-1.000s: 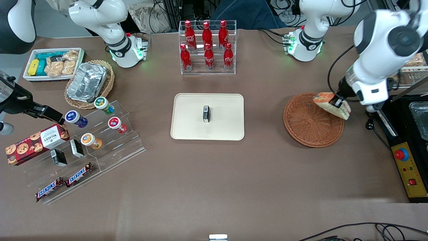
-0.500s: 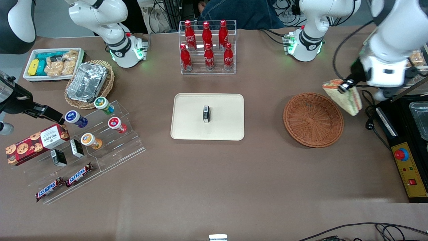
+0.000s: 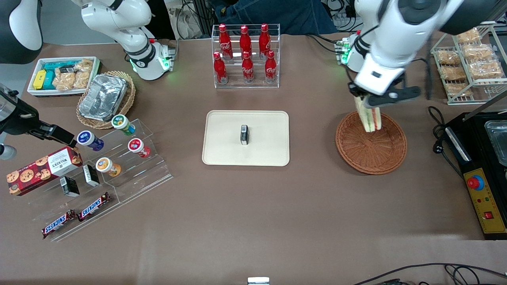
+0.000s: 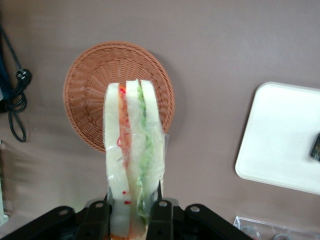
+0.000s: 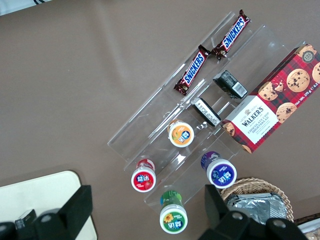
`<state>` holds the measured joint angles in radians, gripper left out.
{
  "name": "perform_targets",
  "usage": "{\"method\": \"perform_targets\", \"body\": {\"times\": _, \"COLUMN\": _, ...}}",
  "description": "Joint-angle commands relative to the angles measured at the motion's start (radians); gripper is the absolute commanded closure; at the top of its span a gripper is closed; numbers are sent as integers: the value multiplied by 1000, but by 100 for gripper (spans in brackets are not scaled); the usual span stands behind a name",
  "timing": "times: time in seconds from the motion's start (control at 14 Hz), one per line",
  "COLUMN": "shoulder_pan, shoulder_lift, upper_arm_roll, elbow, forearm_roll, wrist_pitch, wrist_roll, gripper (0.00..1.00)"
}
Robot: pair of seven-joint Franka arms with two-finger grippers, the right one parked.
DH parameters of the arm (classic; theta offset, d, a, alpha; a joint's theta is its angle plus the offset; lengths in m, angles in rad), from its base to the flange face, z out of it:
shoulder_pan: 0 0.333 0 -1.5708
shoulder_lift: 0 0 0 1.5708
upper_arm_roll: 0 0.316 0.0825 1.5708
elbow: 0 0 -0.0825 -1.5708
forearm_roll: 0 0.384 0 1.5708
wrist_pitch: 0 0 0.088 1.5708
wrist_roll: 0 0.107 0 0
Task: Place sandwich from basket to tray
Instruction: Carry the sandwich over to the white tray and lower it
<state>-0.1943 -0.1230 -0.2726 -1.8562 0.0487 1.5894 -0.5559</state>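
Note:
My left gripper (image 3: 369, 103) hangs above the rim of the reddish-brown wicker basket (image 3: 371, 152) that lies nearest to the front camera, shut on the sandwich (image 3: 370, 116). The sandwich (image 4: 132, 155) is a white bread wedge with orange and green filling, held edge-on between both fingers (image 4: 160, 215) of the gripper (image 4: 131, 212). It is lifted clear of the basket (image 4: 90, 95), which holds nothing else. The cream-beige tray (image 3: 225, 152) lies mid-table, beside the basket toward the parked arm's end; it also shows in the wrist view (image 4: 280, 145).
A small black box (image 3: 244, 134) stands on the tray. A clear rack of red bottles (image 3: 245, 55) stands farther from the camera than the tray. A wire rack of bagged snacks (image 3: 467, 59) and a black control box (image 3: 481, 186) sit at the working arm's end.
The gripper moved the sandwich from the basket's rim toward the working arm's end, then swung back over the basket's rim and turned the wedge edge-on.

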Motion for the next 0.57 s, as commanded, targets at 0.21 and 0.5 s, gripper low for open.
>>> {"method": "perform_targets", "body": {"times": 0.21, "shoulder_pan": -135, "shoulder_lift": 112, "upper_arm_roll": -62, "elbow": 9, "forearm_roll": -24, "wrist_pitch": 124, "wrist_roll": -64, "gripper": 74}}
{"method": "perform_targets", "body": {"times": 0.5, "shoulder_pan": -233, "shoulder_lift": 218, "upper_arm_roll": -60, "elbow": 5, "forearm_roll": -61, "wrist_pitch": 230, "wrist_roll": -81, "gripper": 74}}
